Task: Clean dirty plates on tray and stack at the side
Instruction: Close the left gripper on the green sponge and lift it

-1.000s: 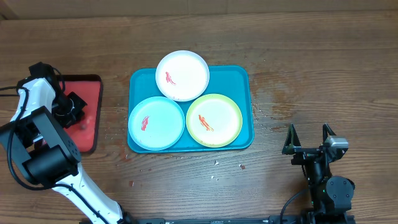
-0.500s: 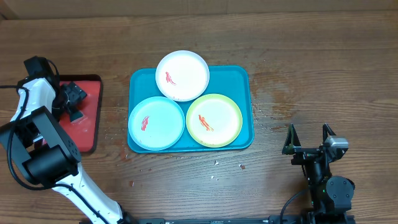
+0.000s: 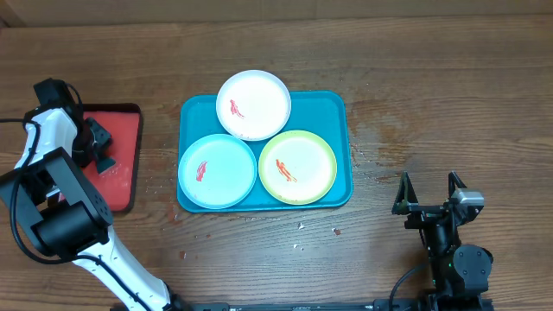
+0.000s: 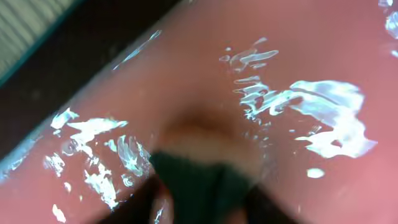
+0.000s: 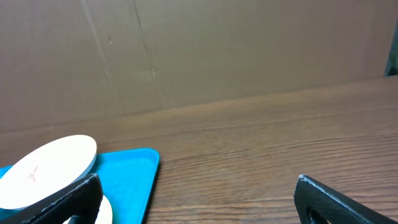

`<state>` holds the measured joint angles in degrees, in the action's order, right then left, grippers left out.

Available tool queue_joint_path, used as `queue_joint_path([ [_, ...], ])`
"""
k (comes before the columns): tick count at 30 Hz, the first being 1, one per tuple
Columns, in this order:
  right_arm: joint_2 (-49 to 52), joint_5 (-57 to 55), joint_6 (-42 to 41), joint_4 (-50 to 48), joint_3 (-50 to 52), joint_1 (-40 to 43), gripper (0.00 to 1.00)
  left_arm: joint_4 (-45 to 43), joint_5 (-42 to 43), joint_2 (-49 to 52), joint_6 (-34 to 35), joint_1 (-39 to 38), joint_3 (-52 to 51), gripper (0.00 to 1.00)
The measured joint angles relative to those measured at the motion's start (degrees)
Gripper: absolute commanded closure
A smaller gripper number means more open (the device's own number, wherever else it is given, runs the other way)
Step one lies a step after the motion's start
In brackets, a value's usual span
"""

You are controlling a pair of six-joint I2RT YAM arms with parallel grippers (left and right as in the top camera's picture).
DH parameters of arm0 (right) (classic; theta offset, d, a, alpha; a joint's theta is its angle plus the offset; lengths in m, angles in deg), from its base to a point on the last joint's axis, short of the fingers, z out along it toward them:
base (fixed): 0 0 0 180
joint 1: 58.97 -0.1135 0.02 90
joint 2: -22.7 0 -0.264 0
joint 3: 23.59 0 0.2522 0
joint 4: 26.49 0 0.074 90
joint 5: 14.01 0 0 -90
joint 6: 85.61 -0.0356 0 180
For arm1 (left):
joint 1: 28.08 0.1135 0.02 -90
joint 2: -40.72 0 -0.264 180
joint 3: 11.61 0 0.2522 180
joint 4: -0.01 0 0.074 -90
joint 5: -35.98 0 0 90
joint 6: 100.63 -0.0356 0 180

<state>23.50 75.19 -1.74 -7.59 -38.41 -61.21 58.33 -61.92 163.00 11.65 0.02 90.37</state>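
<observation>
I have the teal tray (image 3: pixel 339 121) sitting at the centre of the wooden table (image 3: pixel 432 78) in the overhead view, with all three plates on it. The white plate (image 3: pixel 253 104) is at the top, lapping over the tray's upper rim. The light blue plate (image 3: pixel 217 171) is at lower left and reaches the left rim, and the yellow-green plate (image 3: pixel 297 167) is at lower right, touching the other two. Each carries a red-orange smear near its middle. My left gripper (image 3: pixel 95 145) is down over the red tray (image 3: pixel 121 177) at the left edge of the frame, well apart from the plates. Its wrist camera gives me only a blurred pink-red surface with wet white glints and a dark shape at the bottom, so I cannot tell how its jaws stand. My right gripper (image 3: pixel 427 181) sits at lower right of the frame, off the tray and holding nothing, jaws spread wide. Its own camera shows a finger (image 5: pixel 62 202) at each lower corner and the tray's edge and bare table between them.
</observation>
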Motion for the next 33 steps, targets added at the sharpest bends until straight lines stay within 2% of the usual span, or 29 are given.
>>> queue_joint_path([
  [4,0.00,0.00,0.00,0.02,0.00,0.00,0.00,4.79,3.04,0.00,0.04,0.00,0.00,0.00],
  [5,0.00,0.00,0.00,0.00,0.00,0.00,0.00,5.51,3.61,0.00,0.04,0.00,0.00,0.10],
  [6,0.00,-0.02,-0.02,0.02,0.00,0.00,0.00,6.43,4.66,0.00,0.28,0.00,0.00,0.26],
  [9,0.00,0.00,-0.02,0.02,0.00,0.00,0.00,8.33,6.58,0.00,0.04,0.00,0.00,0.85],
  [10,0.00,0.00,-0.02,0.02,0.00,0.00,0.00,8.44,7.02,0.00,0.04,0.00,0.00,0.96],
  [14,0.00,-0.02,-0.02,0.02,0.00,0.00,0.00,8.37,7.72,0.00,0.02,0.00,0.00,0.95],
  [15,0.00,0.00,0.00,0.02,0.00,0.00,0.00,8.24,7.78,0.00,0.02,0.00,0.00,0.70],
  [17,0.00,-0.02,0.00,0.00,0.00,0.00,0.00,7.50,8.11,0.00,0.04,0.00,0.00,0.03],
  [18,0.00,-0.02,-0.02,0.04,0.00,0.00,0.00,6.84,8.20,0.00,0.04,0.00,0.00,0.00],
  [25,0.00,0.00,-0.04,0.02,0.00,0.00,0.00,-0.07,5.57,0.00,0.04,0.00,0.00,0.00],
  [26,0.00,-0.02,0.00,0.00,0.00,0.00,0.00,-0.50,4.92,0.00,0.04,0.00,0.00,0.04],
  [27,0.00,0.00,-0.02,0.00,0.00,0.00,0.00,-0.76,4.42,0.00,0.09,0.00,0.00,0.12],
  [29,0.00,0.00,0.00,0.02,0.00,0.00,0.00,-0.92,3.80,0.00,0.33,0.00,0.00,0.36],
  [30,0.00,0.00,-0.02,0.04,0.00,0.00,0.00,-0.87,3.52,0.00,0.15,0.00,0.00,0.45],
  [32,0.00,0.00,-0.02,0.02,0.00,0.00,0.00,-0.46,3.10,0.00,0.04,0.00,0.00,0.53],
  [33,0.00,0.00,0.00,0.02,0.00,0.00,0.00,-0.13,2.95,0.00,0.04,0.00,0.00,0.61],
])
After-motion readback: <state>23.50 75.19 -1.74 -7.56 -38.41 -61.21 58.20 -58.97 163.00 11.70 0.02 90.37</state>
